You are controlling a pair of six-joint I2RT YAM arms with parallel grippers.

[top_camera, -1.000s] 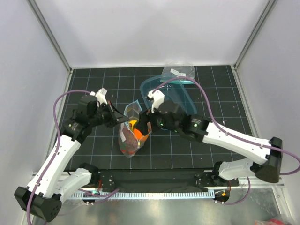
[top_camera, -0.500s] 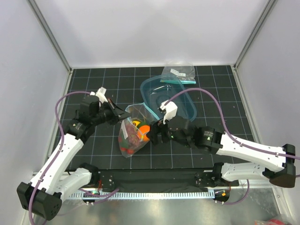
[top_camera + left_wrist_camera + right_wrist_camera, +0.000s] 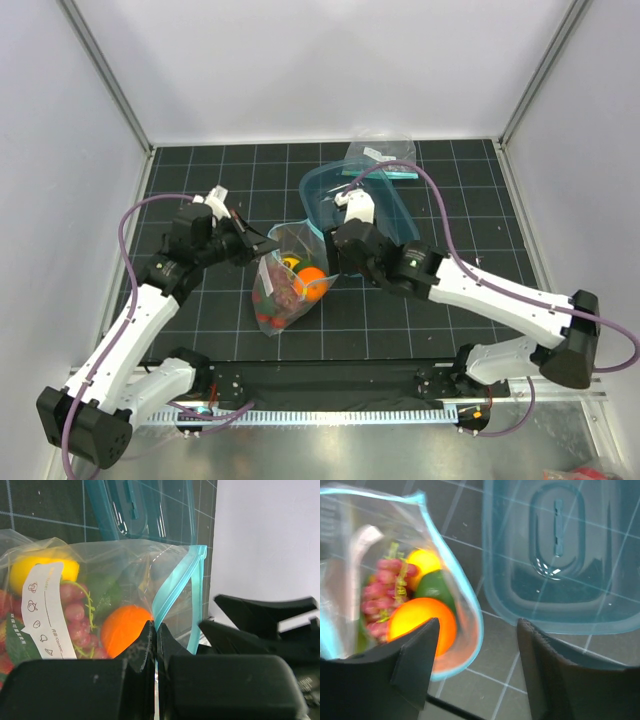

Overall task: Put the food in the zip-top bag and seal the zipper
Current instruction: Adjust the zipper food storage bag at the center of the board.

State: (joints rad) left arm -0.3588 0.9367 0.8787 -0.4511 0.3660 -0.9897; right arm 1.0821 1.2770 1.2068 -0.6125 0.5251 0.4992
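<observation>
- Overall, I see a black gridded table (image 3: 200,170) carrying everything.
- On it, the teal tub (image 3: 560,555) lies just beside the zip-top bag, behind it and to its right. The right arm (image 3: 480,290) crosses over the tub in the top view.
- Near the middle of the table, the zip-top bag (image 3: 270,310) stands between the two grippers. Its mouth is raised and open and its lower end rests on the table.
- At the far edge, a smaller bag (image 3: 380,155) lies flat, just behind the tub.
- I read the left gripper (image 3: 156,630) as fully closed: its fingers pinch the bag's rim, and the teal strip runs in between them.
- I read the right gripper (image 3: 477,630) as open: its fingers stand wide apart with nothing gripped between them yet. In its wrist view it hangs over the bag's mouth edge and the tub's near rim.
- All the food I can see is inside the bag:
  - the orange (image 3: 420,622) sits closest to the mouth;
  - the lime (image 3: 432,587) and lemon (image 3: 422,560) lie just beyond it;
  - the grape bunch (image 3: 75,615) lies beside them;
  - the strawberries (image 3: 275,297) lie lower down.
- Along the mouth, the zipper (image 3: 170,587) is unsealed and its two sides are spread apart.
- On the bag wall, a white label (image 3: 47,610) faces the left wrist camera.
</observation>
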